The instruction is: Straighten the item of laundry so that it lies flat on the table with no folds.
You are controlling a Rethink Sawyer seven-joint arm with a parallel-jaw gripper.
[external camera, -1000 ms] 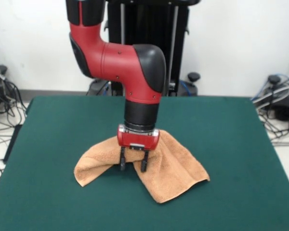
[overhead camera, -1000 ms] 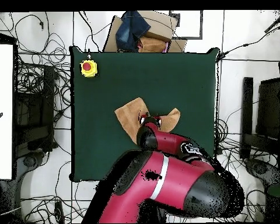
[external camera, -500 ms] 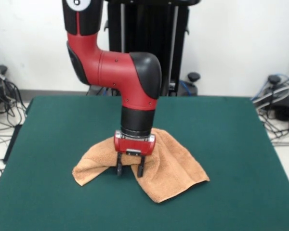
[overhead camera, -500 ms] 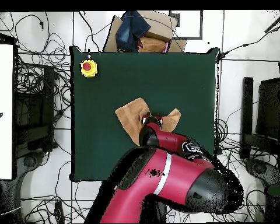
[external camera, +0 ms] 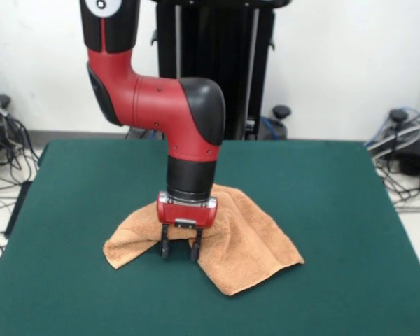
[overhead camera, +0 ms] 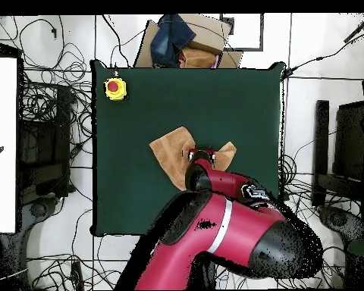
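Hand (external camera: 180, 251) open over crumpled towel (external camera: 245, 245), hiding its middle

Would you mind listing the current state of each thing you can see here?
towel: bunched and folded, not flat, on the table
gripper: open, low over the towel's front edge, fingers pointing down
table: bare green top round the towel
yellow box with red button: at one table corner, untouched
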